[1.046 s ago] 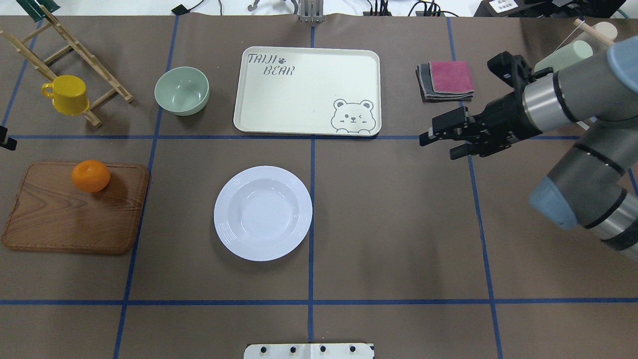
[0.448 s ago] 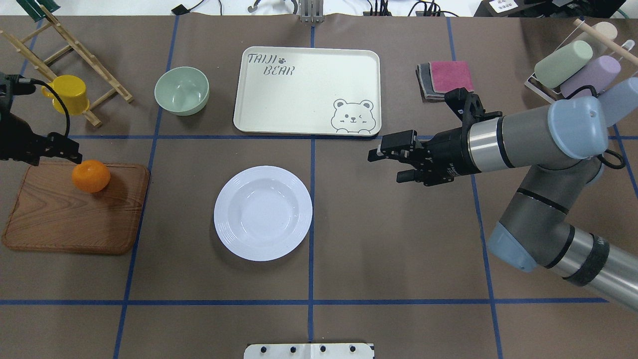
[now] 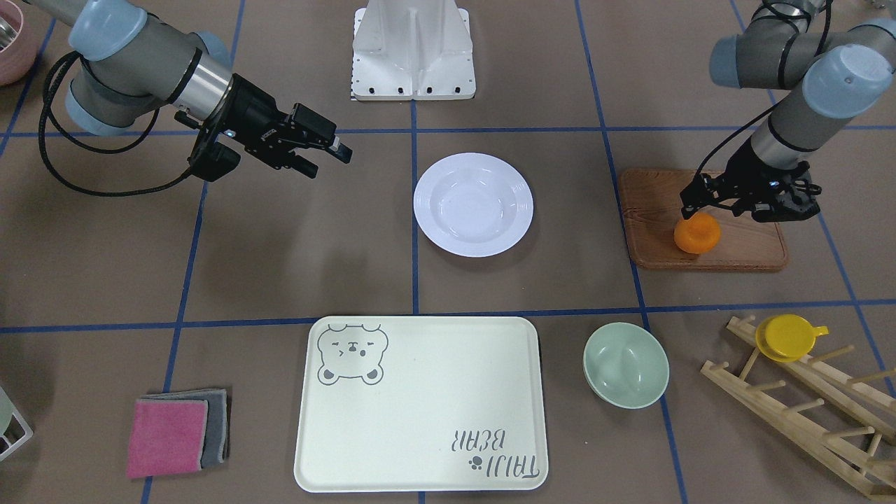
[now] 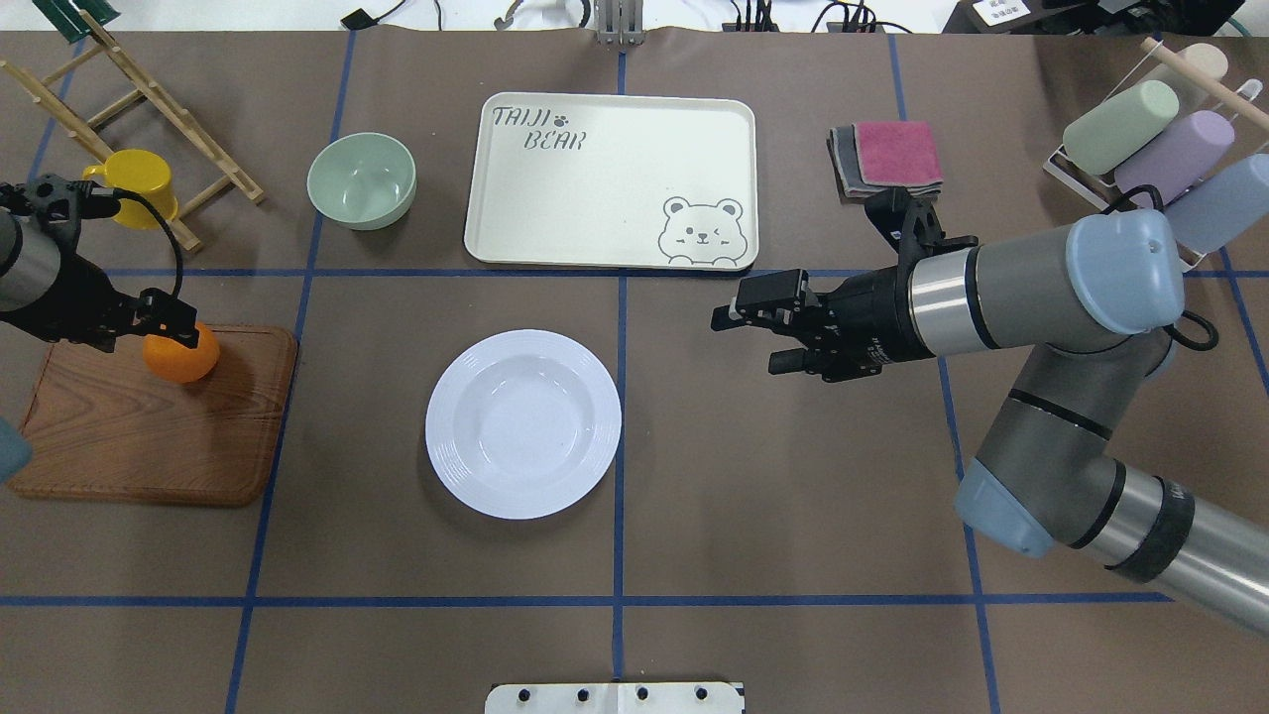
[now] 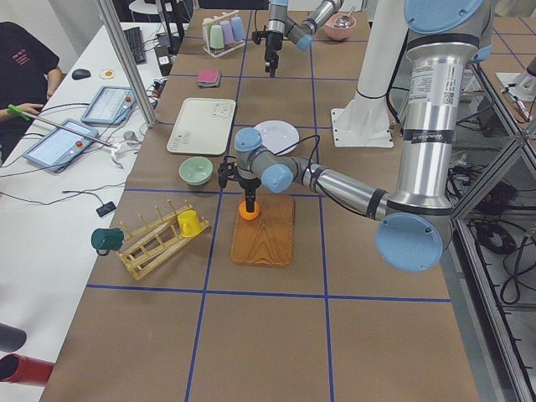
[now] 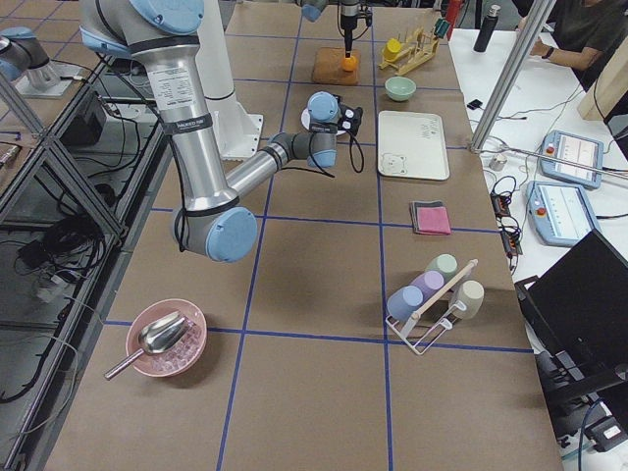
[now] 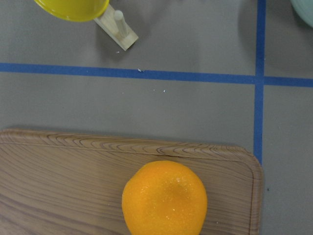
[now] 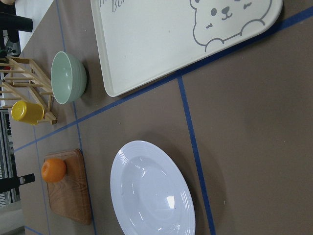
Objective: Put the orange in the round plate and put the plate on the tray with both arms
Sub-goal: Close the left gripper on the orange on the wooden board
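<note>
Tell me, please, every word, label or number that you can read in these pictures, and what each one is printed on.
"TAIJI BEAR": grey lettering on the cream tray, with a small paw mark after TAIJI.
Print on the white label at the table's far edge: too small to read.
Nothing else is readable.

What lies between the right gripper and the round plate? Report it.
Overhead view: only bare table and a blue tape line between the right gripper and the round plate.
</note>
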`<state>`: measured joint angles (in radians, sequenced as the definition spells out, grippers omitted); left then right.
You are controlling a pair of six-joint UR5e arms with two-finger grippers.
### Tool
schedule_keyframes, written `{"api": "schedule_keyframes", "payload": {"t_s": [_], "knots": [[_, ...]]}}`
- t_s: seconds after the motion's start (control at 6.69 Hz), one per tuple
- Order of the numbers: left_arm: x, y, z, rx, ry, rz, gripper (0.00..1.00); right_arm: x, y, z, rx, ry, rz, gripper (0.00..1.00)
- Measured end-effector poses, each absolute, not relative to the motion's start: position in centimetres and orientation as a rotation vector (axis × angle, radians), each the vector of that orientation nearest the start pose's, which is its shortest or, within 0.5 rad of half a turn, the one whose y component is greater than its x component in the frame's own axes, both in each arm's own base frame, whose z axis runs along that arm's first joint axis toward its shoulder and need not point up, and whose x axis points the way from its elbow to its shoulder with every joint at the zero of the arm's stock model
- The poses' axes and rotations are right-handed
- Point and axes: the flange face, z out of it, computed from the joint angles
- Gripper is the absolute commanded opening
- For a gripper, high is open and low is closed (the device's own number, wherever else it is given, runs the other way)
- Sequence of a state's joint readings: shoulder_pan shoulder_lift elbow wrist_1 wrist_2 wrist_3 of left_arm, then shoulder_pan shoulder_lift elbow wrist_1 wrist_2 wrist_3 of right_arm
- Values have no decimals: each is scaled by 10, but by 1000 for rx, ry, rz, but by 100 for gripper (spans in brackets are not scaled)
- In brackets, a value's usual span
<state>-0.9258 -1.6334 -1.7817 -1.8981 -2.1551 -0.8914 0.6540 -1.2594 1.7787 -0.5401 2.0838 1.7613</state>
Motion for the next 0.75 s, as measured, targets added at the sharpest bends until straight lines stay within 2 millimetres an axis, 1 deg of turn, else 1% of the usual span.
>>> {"api": "schedule_keyframes", "payload": {"t_s": [0.3,0.45,0.6,0.75], "knots": [[274,-484,515,27,800,-55,96,-399,-401,273,-38,-1576,264,100],[279,-488,523,24,797,-53,85,-403,-396,272,-31,-1593,259,100],[283,-489,527,19,796,-54,78,-409,-391,272,-28,-1603,256,100],[287,-490,525,12,800,-64,77,-414,-386,272,-27,-1608,252,99]]}}
